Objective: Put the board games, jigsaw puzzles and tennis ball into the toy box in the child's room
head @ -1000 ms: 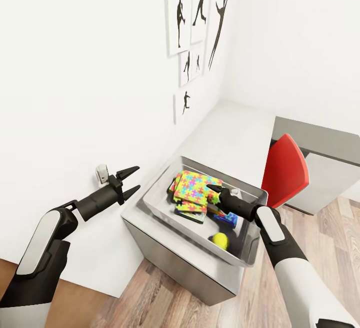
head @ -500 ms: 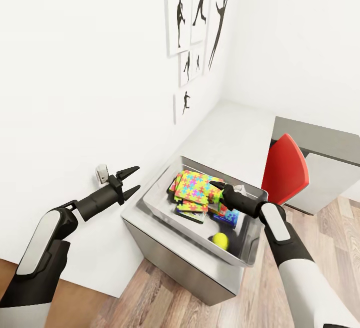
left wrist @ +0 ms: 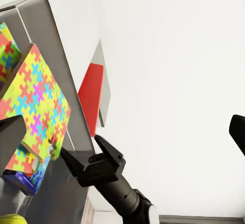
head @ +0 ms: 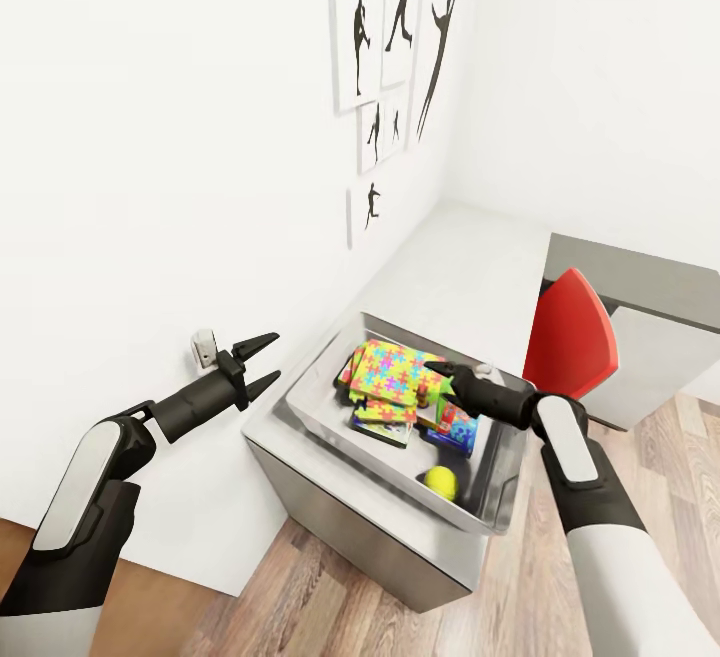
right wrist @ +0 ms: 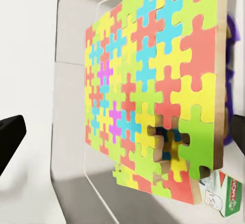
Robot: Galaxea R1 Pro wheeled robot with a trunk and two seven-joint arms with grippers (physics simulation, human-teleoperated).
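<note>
Inside the smooth grey toy box, glossy interlocking jigsaw puzzles lie beneath spread right fingers.

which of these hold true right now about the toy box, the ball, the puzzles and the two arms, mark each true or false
1. The tennis ball lies inside the toy box. True.
2. The jigsaw puzzle lies on the bare table outside the box. False: it sits in the box on top of other toys.
3. The left gripper has its fingers spread and holds nothing. True.
4. The right gripper is over the floor. False: it is over the box, beside the puzzle.
5. A red chair stands by the table. True.
</note>
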